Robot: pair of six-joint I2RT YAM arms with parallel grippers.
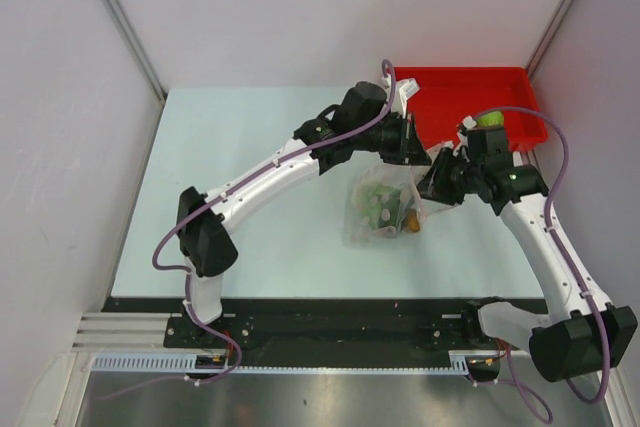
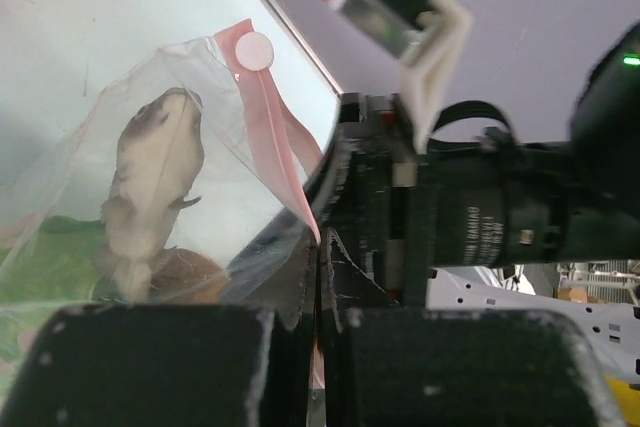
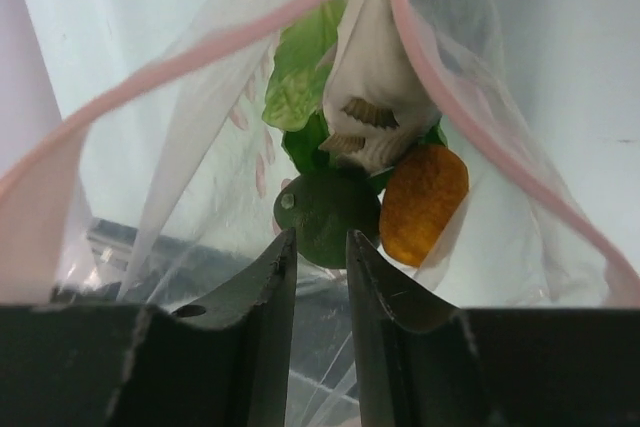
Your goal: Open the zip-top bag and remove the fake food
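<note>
Evidently the opening step is in hand, not yet the removal. The left tool [image 2: 318, 272] is pressing its fingers together on a fold of the clear, crinkly plastic zip-top bag [image 2: 90, 137]. It is pinching the film just below the pinkish-red zip strip [image 2: 268, 132], which is running up and away from its tips.

The right tool [image 3: 320, 239] is facing it from the other side of the mouth. Its fingers are standing a narrow gap apart with clear film crinkling in that gap; whether they are gripping it I cannot tell. The strip is looping out to either side of the right tool, so the mouth is looking at least partly parted.

Just beyond the right tool's tips, inside the bag, the fake food [image 1: 385, 209] is lying in a heap. A dark green round plastic fruit [image 3: 325, 212] is nearest, with an orange-brown oval fruit [image 3: 422, 202] just beside it. A pale grey toy fish [image 3: 385, 87] is lying beyond both, and a leafy green lettuce piece [image 3: 305, 57] is beside the fish.

From overhead, the bag is hanging between the two tools, its far end resting on the pale table [image 1: 250, 197].

By my judgement, the next move is calling for a firm bite on the near lip by the right tool. A pull away from the left tool should then be widening the mouth enough for reaching in. Thin film is risking a slip under a shallow bite.
</note>
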